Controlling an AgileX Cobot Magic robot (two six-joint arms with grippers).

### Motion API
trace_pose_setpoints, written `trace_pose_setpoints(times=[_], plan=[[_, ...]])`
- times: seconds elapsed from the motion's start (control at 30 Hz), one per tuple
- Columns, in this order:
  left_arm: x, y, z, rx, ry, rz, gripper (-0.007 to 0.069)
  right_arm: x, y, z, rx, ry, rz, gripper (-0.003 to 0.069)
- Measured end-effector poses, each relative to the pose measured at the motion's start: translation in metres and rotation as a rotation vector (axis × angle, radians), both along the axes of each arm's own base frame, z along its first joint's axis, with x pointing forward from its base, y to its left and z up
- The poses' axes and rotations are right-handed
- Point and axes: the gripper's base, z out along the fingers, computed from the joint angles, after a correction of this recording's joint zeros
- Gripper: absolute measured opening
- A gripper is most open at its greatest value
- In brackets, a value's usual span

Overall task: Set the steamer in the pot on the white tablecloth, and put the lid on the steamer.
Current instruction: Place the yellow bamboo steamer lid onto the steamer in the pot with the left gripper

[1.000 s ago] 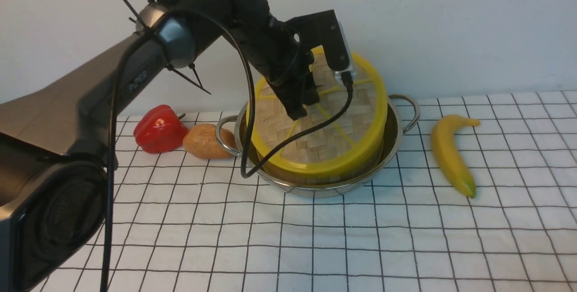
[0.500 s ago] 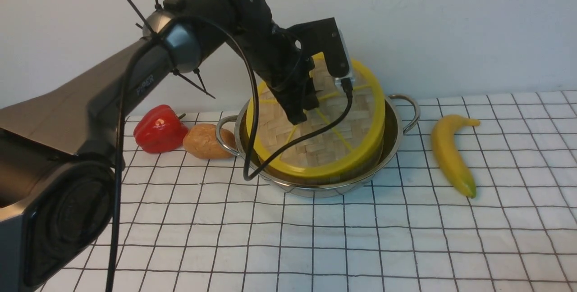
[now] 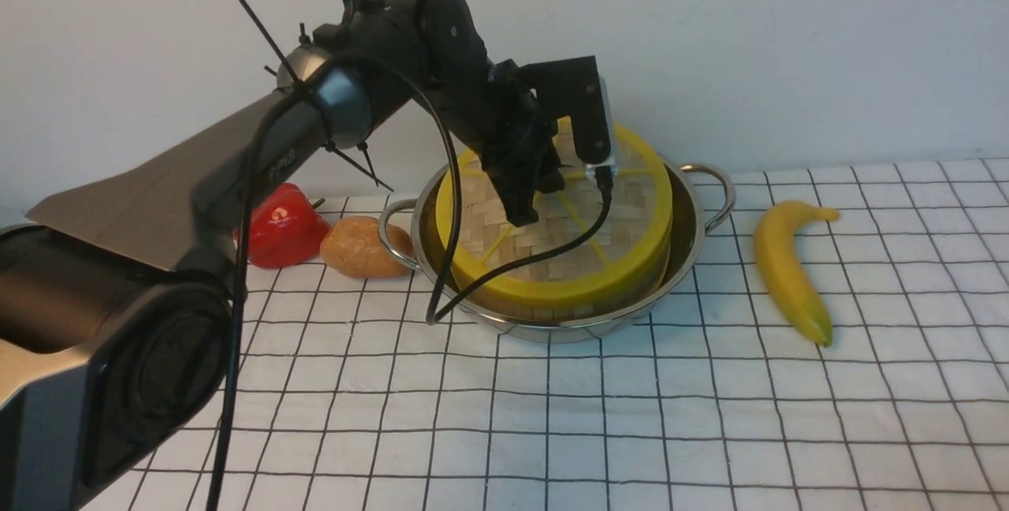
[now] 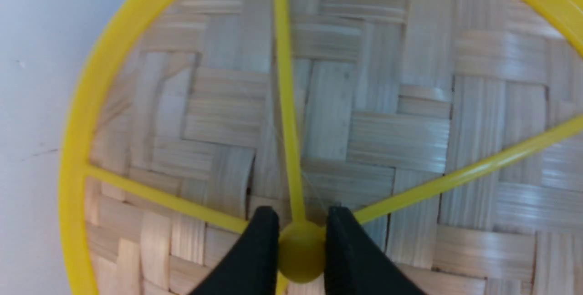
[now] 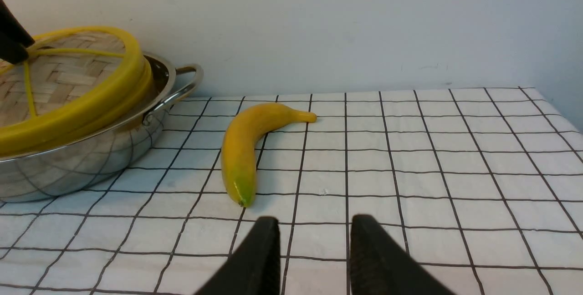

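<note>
Bamboo lid (image 4: 346, 117) hub pinched in left pincer (image 4: 300, 240).

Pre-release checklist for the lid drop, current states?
1. Left gripper shut on the lid's centre knob: ok.
2. Steamer seated in the pot: cannot tell, the lid is in the way.
3. Lid level on the steamer: not ok, tilted, far edge raised.
4. Lid centred over the steamer: cannot tell.
5. Right gripper open, empty and clear of the pot: ok.
6. Banana, red pepper and potato apart from the pot: banana and pepper ok; potato cannot tell.
</note>
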Motion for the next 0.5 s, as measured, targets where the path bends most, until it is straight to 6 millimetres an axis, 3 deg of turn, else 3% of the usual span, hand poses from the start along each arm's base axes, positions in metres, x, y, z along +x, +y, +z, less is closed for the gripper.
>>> trace_pose_setpoints(times=[0.5], plan=[[0.005,-0.009,-0.01,-0.075,-0.028,-0.046,0.0117,0.0,0.0,0.0,0.0,0.0,0.0,0.024]])
